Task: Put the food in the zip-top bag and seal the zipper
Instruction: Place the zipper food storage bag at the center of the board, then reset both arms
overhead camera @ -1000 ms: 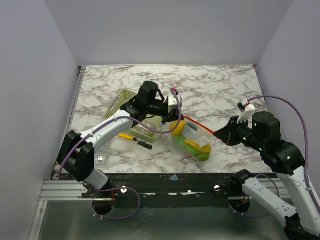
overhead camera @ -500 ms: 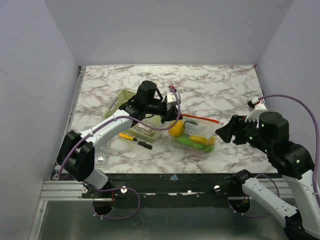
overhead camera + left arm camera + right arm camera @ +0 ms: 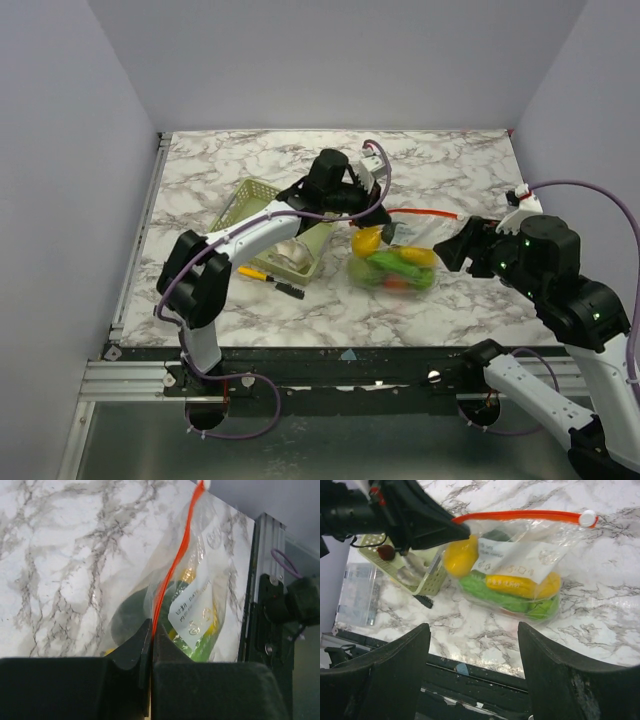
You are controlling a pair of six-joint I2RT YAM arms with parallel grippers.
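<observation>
Nearest, right end effector [image 3: 472,625]: fingers spread, nothing between them, close to zip-top bag [image 3: 520,565] on its right side; contact unclear. Brush [image 3: 255,273] flat on bench [image 3: 450,160], well left of bag. Bag stands mouth-up, bottom on bench. Inside it, food [image 3: 456,555]: yellow piece at left, orange-yellow elongated piece lying across green ones. Zipper [image 3: 520,515] along top, long axis left-right, roughly level, white slider [image 3: 588,518] at right end. Left end effector [image 3: 151,627] pinched tight on zipper's left end. Pale green basket [image 3: 255,195], beside brush and reaching farther back, holds pale lump.
</observation>
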